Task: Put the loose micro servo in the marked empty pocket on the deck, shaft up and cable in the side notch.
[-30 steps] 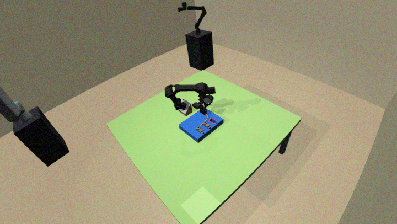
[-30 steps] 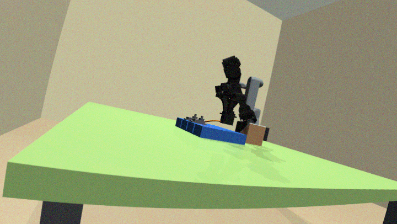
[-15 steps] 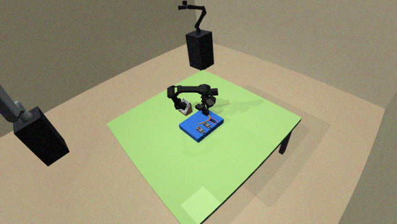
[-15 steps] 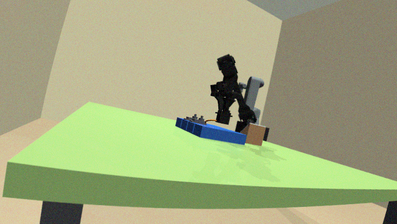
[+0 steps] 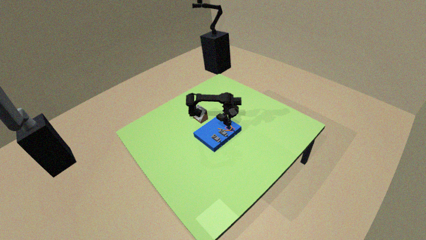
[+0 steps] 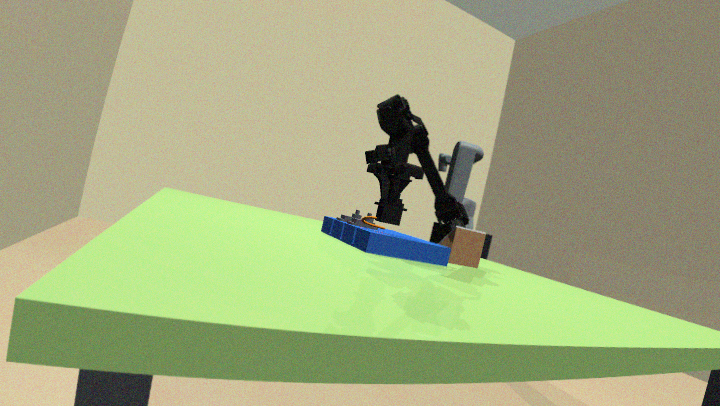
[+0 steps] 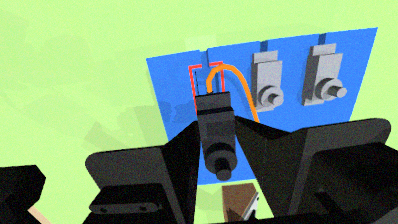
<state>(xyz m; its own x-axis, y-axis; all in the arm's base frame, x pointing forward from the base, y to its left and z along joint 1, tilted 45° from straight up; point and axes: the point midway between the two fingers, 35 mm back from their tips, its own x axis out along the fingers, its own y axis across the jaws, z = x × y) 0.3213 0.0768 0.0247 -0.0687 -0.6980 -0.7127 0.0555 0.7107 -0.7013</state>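
My gripper (image 7: 215,123) (image 5: 227,121) (image 6: 389,214) is shut on the dark micro servo (image 7: 216,125), gripping its body with the output shaft toward the camera. Its orange cable (image 7: 240,82) (image 5: 225,129) (image 6: 372,221) loops over the blue deck (image 7: 345,55) (image 5: 208,132) (image 6: 403,245). The red-marked empty pocket (image 7: 192,80) lies just beyond the servo's far end in the wrist view, partly hidden by it. I hold the servo just above the deck over the pocket end. Two grey servos (image 7: 266,80) (image 7: 322,72) sit seated in the other pockets.
A brown block (image 6: 466,247) (image 5: 200,115) (image 7: 240,197) stands by the arm's base behind the deck. The green table (image 5: 178,166) (image 6: 201,262) carries a paler square patch (image 5: 216,217) near its front corner. Black pedestals carrying other robot arms are off the table.
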